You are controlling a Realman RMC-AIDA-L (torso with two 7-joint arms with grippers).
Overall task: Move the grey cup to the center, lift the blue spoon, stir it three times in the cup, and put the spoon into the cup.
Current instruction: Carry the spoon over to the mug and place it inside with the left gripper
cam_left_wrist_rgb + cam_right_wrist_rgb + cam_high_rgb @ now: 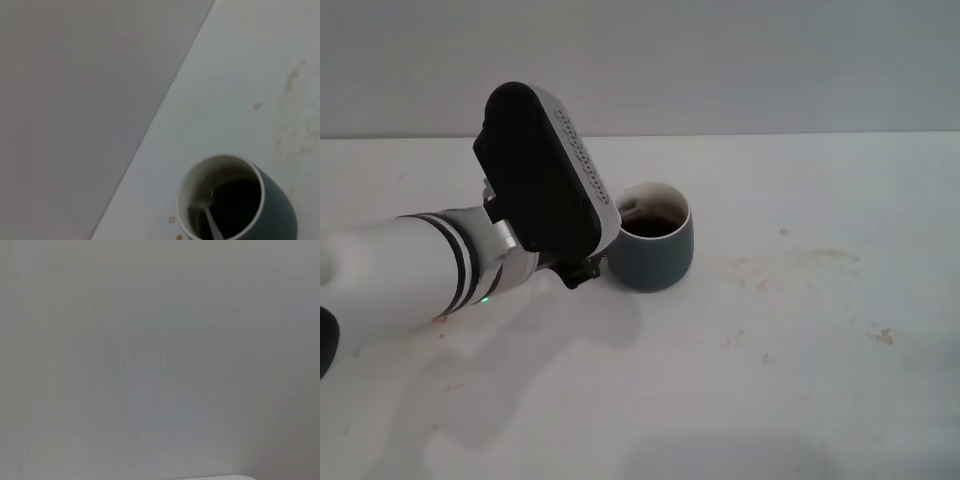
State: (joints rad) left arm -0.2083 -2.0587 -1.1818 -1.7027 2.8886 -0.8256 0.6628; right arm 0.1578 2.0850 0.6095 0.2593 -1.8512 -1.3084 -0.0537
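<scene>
White table (800, 400) with faint brownish stains (800, 265) and small orange specks, grey wall (740, 60) behind.

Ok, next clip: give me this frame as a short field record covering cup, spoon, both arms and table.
cup: grey cup upright on the table, dark liquid inside
spoon: blue spoon, metal shaft in the liquid, held in the left gripper; handle not visible
left arm: wrist housing beside and above the cup on the robot's left; left gripper partly visible in the head view
right arm: out of the head view; its wrist camera shows only a blank surface
table: white table with brownish stains right of the cup
</scene>
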